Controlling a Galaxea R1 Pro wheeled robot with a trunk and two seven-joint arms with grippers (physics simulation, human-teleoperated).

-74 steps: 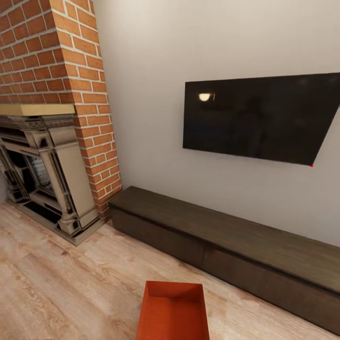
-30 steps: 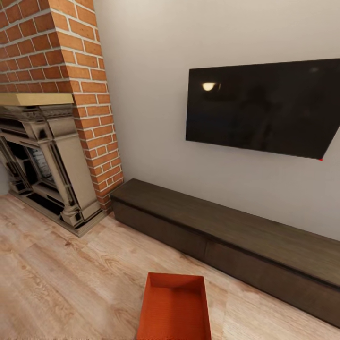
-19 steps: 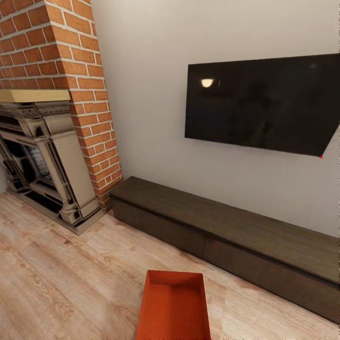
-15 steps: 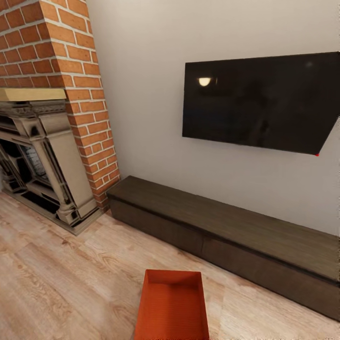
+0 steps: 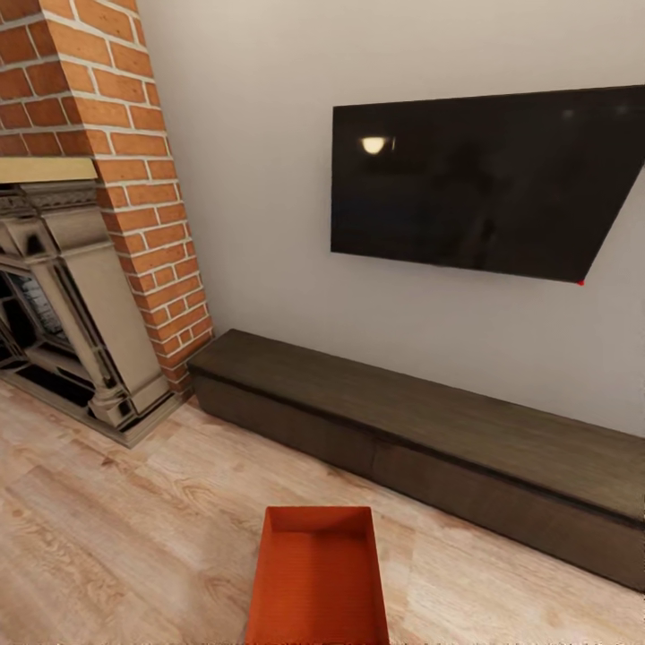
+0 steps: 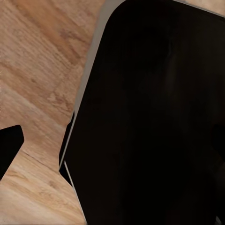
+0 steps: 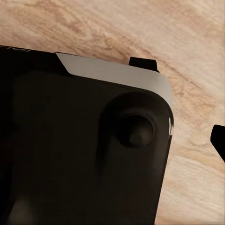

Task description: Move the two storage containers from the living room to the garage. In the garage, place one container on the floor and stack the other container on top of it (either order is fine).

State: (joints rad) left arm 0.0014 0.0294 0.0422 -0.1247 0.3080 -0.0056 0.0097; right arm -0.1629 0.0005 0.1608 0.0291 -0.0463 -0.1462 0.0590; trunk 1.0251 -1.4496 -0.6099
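Note:
One red-orange storage container (image 5: 318, 578) lies on the light wood-plank floor (image 5: 134, 528) of the living room, at the bottom centre of the head view. It is open-topped and looks empty, and its near end is cut off by the frame. No gripper touches it. In the left wrist view a dark fingertip (image 6: 6, 152) pokes in over the planks, beside my own black body (image 6: 150, 117). The right wrist view has a dark fingertip (image 7: 218, 139) at its edge over the planks. Neither wrist view lets me judge the jaws.
A long dark low cabinet (image 5: 403, 430) runs along the cream wall just beyond the container, under a black wall TV (image 5: 475, 179). A red-brick fireplace (image 5: 81, 224) with a stone surround stands at the left. Bare planks lie left of the container.
The whole head picture has slid left and a little up, so the camera has moved. The container stays at the bottom centre, slightly higher in the frame.

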